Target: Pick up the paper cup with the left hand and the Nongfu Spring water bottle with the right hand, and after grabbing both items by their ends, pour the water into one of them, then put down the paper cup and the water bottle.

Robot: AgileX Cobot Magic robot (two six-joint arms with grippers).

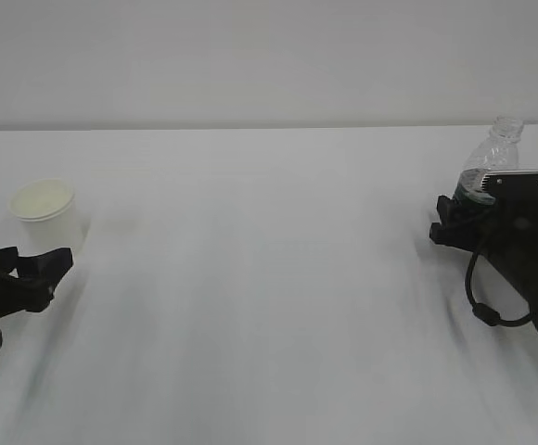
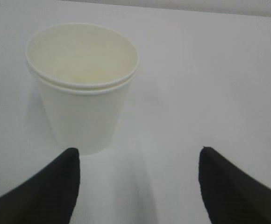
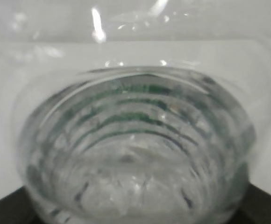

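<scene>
My left end effector (image 2: 138, 186) is held spread apart above the white worktop (image 1: 269, 278), the paper cup (image 2: 82, 84) upright just ahead, nearer its left finger — untouched. My right end effector (image 1: 480, 221) is clamped around the Nongfu Spring water bottle (image 1: 492, 153), neck tilted above it.

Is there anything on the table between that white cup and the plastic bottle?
No. In the exterior view the table between the paper cup and the water bottle is bare.
</scene>
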